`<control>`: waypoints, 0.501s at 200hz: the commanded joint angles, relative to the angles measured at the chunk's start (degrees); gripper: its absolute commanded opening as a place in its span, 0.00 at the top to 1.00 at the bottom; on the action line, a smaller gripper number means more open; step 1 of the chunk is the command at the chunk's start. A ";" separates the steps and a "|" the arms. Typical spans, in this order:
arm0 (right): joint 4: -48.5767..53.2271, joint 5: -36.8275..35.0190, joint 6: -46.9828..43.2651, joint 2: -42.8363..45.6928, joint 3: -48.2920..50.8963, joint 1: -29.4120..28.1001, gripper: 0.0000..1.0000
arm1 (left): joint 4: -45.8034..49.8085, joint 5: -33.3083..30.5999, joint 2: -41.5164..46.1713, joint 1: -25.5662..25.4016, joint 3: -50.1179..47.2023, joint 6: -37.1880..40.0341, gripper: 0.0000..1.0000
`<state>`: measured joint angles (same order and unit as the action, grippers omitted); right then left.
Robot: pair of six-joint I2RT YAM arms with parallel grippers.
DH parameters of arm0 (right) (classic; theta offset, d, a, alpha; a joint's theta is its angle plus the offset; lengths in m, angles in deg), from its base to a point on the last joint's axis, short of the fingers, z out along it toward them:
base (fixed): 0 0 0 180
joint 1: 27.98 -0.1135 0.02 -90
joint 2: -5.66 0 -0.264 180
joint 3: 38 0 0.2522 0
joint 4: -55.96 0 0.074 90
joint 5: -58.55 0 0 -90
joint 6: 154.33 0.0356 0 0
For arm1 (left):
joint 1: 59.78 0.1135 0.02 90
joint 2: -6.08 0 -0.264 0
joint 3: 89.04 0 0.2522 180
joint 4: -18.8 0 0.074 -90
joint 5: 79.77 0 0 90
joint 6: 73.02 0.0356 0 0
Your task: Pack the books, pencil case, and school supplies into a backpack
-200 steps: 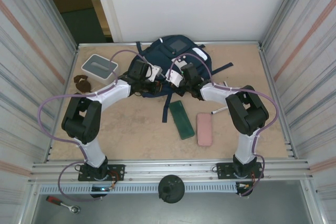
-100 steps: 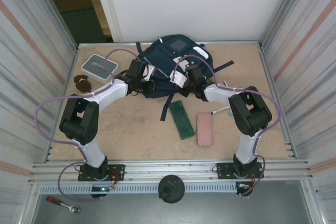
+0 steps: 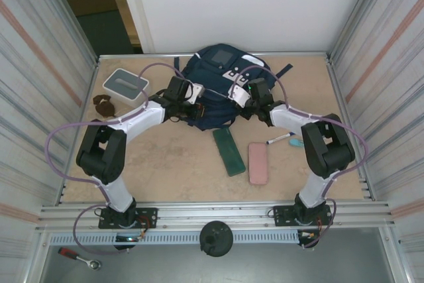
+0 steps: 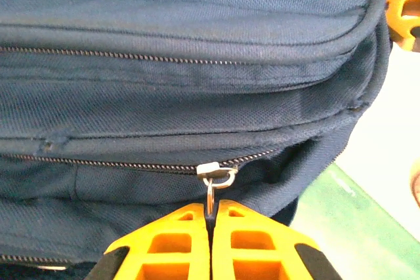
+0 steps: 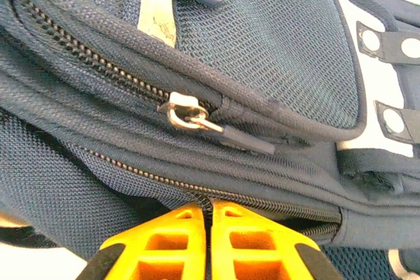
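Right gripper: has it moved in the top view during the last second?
Yes. The right gripper has shifted to the right, farther from the white box, which stayed in place.

Shows white shells (image 3: 142,118) over black joints (image 3: 103,157), trails lilac cables (image 3: 48,145), sits on black base plates (image 3: 142,217), ends in a left hand (image 4: 211,218) and right hand (image 5: 209,213) with orange cut-out fingers (image 4: 174,244).

The left arm (image 3: 136,122) reaches forward and inward to the left side of the backpack (image 3: 212,101), where the left gripper (image 4: 211,210) has its yellow fingers closed together on a metal zipper pull (image 4: 211,185). The right arm (image 3: 291,118) mirrors it, elbow bent, wrist at the backpack's right side. The right gripper (image 5: 209,209) has its fingers pressed together, tips against a zip seam of the backpack; whether anything is pinched between them cannot be told.
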<state>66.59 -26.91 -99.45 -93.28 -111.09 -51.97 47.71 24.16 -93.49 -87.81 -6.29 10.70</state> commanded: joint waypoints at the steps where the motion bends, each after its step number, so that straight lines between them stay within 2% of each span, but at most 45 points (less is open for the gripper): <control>1: 2.37 1.30 5.57 6.33 1.84 -1.13 0.83 | 0.43 2.25 2.78 0.61 1.48 -0.75 1.00; 27: 0.93 4.55 8.80 8.93 3.43 -4.67 0.70 | -0.25 3.93 3.17 0.70 1.29 -0.79 1.00; 46: 0.41 4.72 8.92 7.80 2.33 -7.33 0.65 | -0.57 3.87 3.49 0.70 1.11 -0.74 1.00; 100: -0.45 4.64 7.60 0.30 -4.08 -11.94 0.62 | -0.74 3.99 3.88 0.96 1.02 -0.85 1.00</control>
<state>66.79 -22.50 -92.34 -89.87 -111.83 -63.01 47.67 26.76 -93.42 -87.48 -6.29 10.65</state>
